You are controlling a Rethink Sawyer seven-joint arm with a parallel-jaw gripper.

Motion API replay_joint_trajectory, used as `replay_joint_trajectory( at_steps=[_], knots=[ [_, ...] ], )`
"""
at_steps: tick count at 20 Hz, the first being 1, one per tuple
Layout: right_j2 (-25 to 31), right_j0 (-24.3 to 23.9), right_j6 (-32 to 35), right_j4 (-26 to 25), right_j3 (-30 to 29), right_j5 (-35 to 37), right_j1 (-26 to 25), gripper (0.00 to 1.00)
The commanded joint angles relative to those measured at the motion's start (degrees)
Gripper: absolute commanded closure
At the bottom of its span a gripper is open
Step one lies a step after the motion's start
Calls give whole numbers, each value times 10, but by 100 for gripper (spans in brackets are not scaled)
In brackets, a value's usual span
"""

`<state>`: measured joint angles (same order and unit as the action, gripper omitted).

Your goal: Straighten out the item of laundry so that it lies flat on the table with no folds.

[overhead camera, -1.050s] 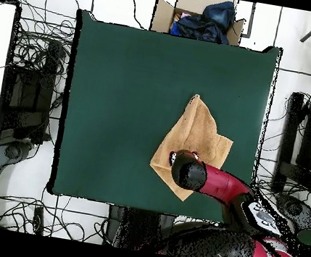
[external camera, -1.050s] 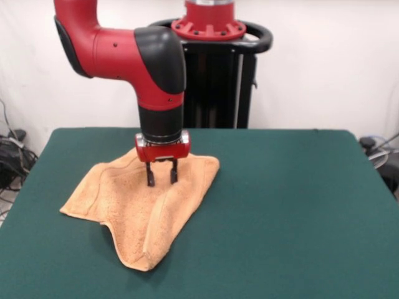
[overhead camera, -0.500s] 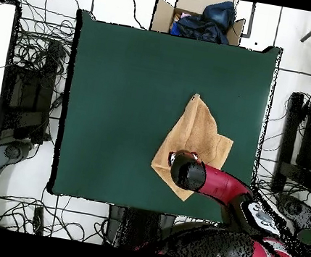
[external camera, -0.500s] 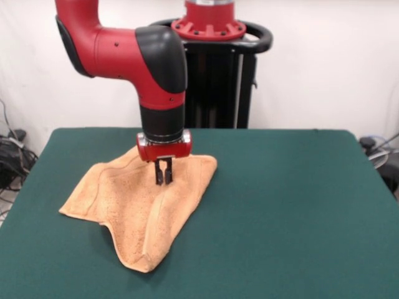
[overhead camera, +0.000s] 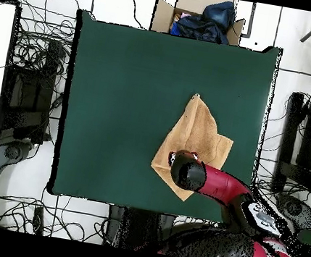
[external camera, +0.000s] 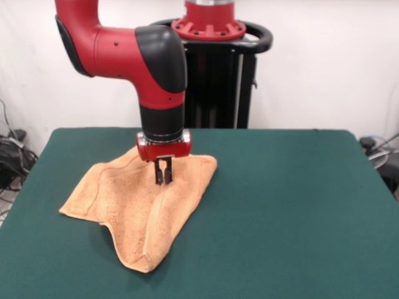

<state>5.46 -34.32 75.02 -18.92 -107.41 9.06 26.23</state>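
Front view: our hand [external camera: 163,179] points straight down w/ fingers pinched together on the towel [external camera: 128,208], near its far edge. Towel is rumpled, w/ a raised fold running from the hand toward the near corner. It sits on the green counter [external camera: 287,212], left of centre. Overhead view: arm [overhead camera: 211,184] covers part of the towel [overhead camera: 197,138]; a box of clothes [overhead camera: 200,18] sits beyond the counter [overhead camera: 119,99].

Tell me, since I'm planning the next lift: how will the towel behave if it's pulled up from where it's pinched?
Probably floppy: the towel already lies in soft folds and ridges. It should drape from the tool rather than hold shape. Its terry surface will likely drag on the table, not slide freely.
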Motion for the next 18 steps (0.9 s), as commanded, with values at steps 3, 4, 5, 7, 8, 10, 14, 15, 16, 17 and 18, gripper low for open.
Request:
replay_joint_trajectory(
  at_steps=[3,4,5,7,8,10,14,15,16,17,18],
  knots=[
    [44,17,95,55,-15,96,74,100],
    [44,21,97,60,-22,106,88,100],
    [45,24,98,66,-24,119,99,100],
    [46,31,97,78,-25,142,120,100],
    [46,33,97,82,-26,151,127,100],
    [46,33,94,86,-32,159,140,100],
    [43,40,94,91,-23,165,138,100],
    [43,41,94,92,-21,163,135,100],
    [42,43,94,92,-19,161,131,100],
    [42,44,95,93,-18,157,127,100],
    [42,45,96,94,-19,155,125,100]
  ],
)
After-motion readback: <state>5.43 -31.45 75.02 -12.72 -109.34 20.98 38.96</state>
